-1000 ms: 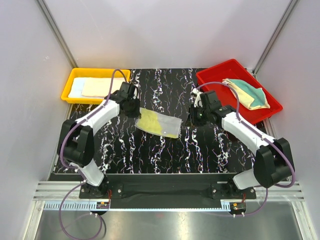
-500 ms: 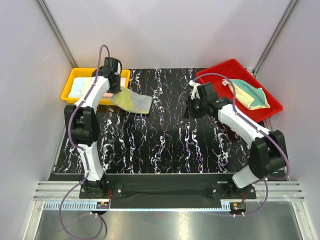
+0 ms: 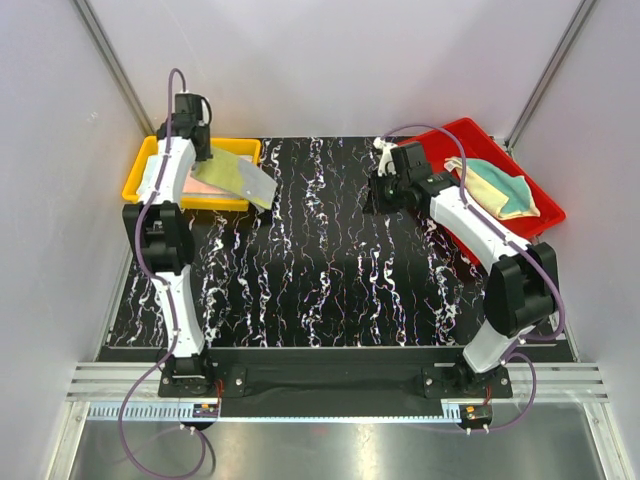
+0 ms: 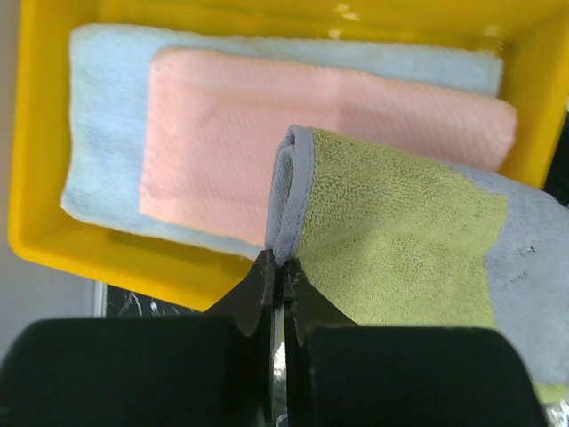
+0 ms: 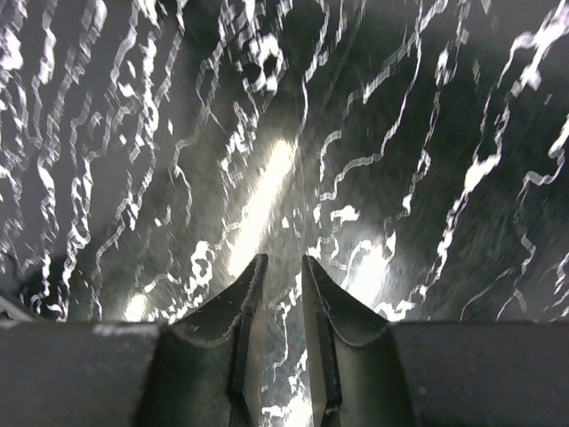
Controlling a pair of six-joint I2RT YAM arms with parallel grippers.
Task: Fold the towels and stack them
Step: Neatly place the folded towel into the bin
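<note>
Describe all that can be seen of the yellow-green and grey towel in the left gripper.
The yellow-green and grey towel is a fluffy cloth, yellow-green on its upper face, with a grey hem and a grey far end. The left gripper is shut on its hemmed edge and holds it over the yellow tray, partly above the pink towel. Its free end reaches past the tray's rim. Whether it touches them cannot be told.
</note>
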